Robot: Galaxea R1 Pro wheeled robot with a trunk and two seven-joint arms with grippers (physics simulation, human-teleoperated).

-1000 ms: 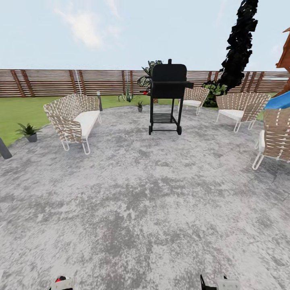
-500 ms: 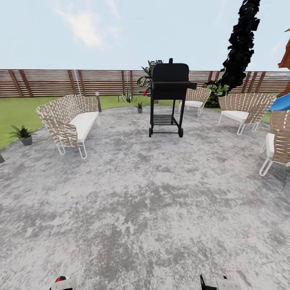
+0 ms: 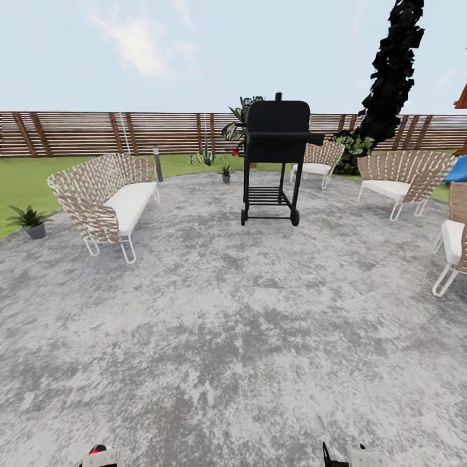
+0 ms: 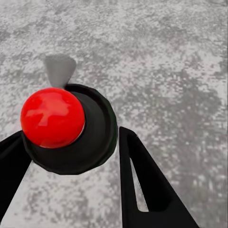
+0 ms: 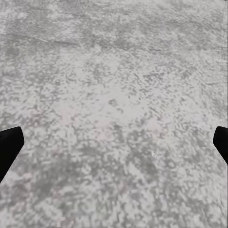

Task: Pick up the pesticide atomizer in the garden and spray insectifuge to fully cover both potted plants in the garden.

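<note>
The head camera stands on the stone patio (image 3: 214, 337) and looks across it, tilted downward, toward a black grill (image 3: 274, 159), which stands at middle distance with the slatted fence (image 3: 97, 133) well behind it. The left wrist camera looks steeply down at the patio (image 4: 171, 61) from close by, past a red ball on a black disc (image 4: 52, 118). The right wrist camera also looks down at the mottled patio (image 5: 114, 104), close up. All three views share that paving, on the near side of the grill.

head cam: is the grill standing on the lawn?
No, the grill stands on the grey stone patio, with the lawn off beyond the patio's edge.
</note>
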